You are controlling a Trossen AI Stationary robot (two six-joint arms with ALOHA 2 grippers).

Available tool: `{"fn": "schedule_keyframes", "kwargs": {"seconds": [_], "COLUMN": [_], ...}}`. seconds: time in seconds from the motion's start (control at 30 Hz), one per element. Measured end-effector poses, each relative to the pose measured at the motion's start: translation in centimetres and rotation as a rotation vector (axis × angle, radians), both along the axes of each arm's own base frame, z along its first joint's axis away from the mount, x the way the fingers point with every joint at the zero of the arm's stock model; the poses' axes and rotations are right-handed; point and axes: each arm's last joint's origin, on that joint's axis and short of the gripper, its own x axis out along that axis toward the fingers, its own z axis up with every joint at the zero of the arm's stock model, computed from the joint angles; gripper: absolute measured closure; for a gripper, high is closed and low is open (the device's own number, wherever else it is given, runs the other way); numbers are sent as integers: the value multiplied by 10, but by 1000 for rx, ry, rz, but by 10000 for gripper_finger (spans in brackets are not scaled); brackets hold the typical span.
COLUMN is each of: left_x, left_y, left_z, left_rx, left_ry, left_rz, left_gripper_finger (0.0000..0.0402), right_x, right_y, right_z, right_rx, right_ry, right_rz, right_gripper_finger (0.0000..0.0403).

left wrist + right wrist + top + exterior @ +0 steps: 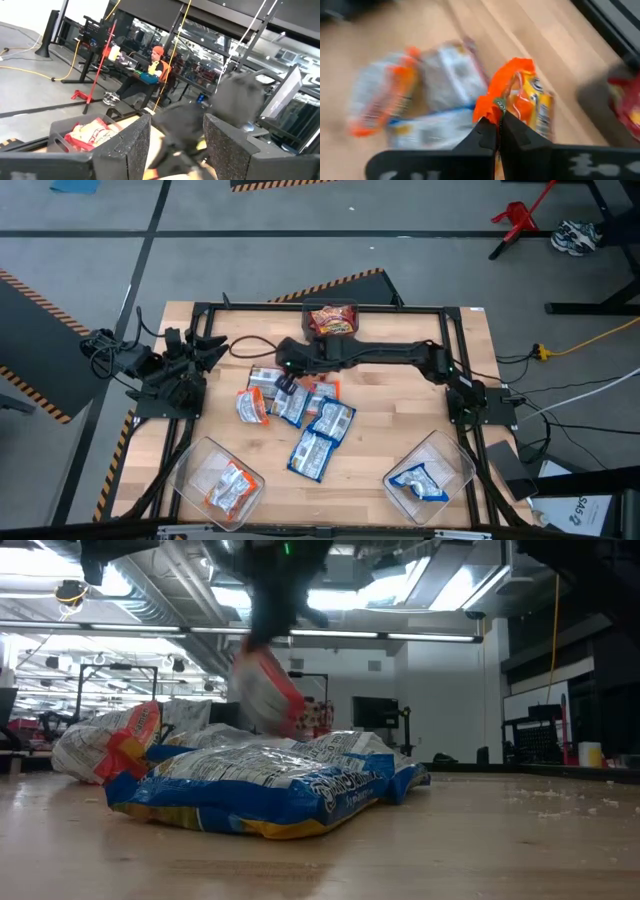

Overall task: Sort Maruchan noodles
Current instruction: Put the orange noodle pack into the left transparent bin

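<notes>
Above the desk's [400, 455] packet pile, my right end effector [499, 127] pinches an orange packet [520, 100] by its edge, fingers closed. My left end effector [205, 350] waits open at the left edge.

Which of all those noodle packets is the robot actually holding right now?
The orange packet pinched by its edge in the right gripper, lifted above the pile mid-table. Every other loose packet lies flat on the wood or in a bin.

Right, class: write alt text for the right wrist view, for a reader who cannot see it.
The right gripper pinches the crimped edge of an orange noodle packet, lifted above the wooden table. Below lie blurred blue-and-white and orange packets.
</notes>
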Motion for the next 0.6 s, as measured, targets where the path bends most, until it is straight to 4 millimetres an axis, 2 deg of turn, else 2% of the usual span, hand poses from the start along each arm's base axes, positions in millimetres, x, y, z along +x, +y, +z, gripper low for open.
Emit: {"fn": "schedule_keyframes", "kwargs": {"seconds": [0.13, 0.43, 0.6], "left_x": [0, 0, 0], "left_y": [0, 0, 0], "left_z": [0, 0, 0], "left_rx": [-5, -30, -50], "left_ry": [-3, -16, -26], "left_rz": [-1, -4, -5], "left_gripper_finger": [225, 225, 225], "right_x": [6, 18, 17], "right_y": [31, 111, 140], "right_z": [21, 40, 50], "right_rx": [16, 58, 17], "right_ry": [-123, -416, -525], "right_rz": [73, 320, 427], "right_gripper_finger": [403, 403, 403]}}
